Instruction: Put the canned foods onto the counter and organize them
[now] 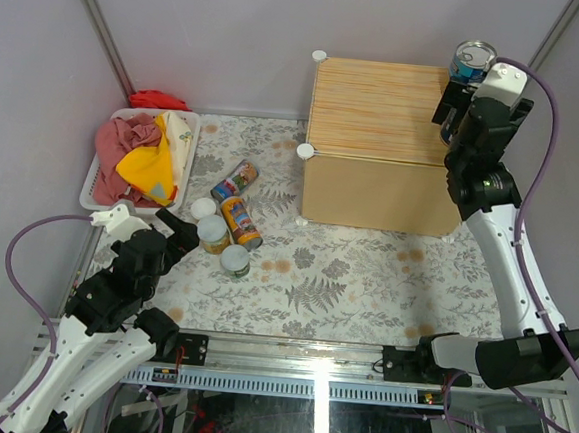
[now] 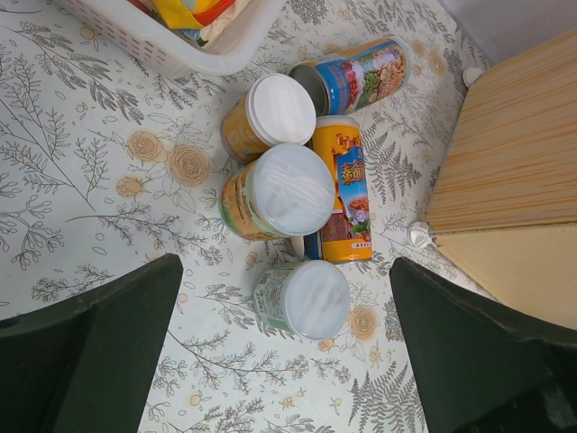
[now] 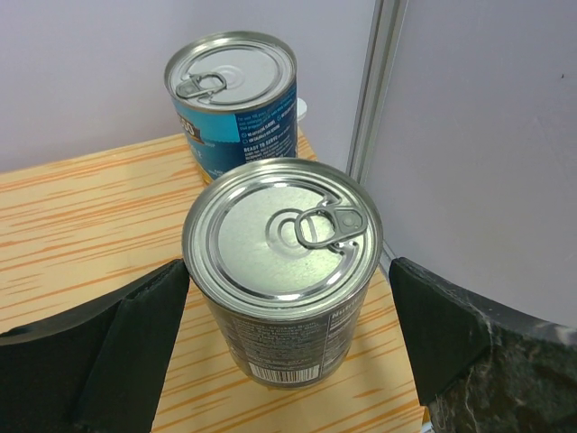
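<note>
Two tins stand at the far right corner of the counter [image 1: 379,103]: a blue tin [image 3: 233,99] by the wall and a dark tin [image 3: 282,239] just in front of it. My right gripper [image 3: 288,280] straddles the dark tin with its fingers spread wide, gripping nothing as far as I can see. I judge that tin placed, so this arm should lift straight back without nudging either one. My left gripper [image 2: 287,266] hovers, fingers apart, over five cans [image 1: 224,221] on the desk [image 1: 365,273], well apart from the counter. Two jars [image 2: 288,189] and a short can [image 2: 311,298] are upright, and two others lie on their sides. I would take the short can next. It sits between the fingers, with bare cloth on both sides leaving room for them. The desk has a flat leaf-print cover and the counter top is smooth wood grain. Plain lilac walls [image 1: 234,32] close in, with a metal post [image 3: 374,90] just beside the tins.
</note>
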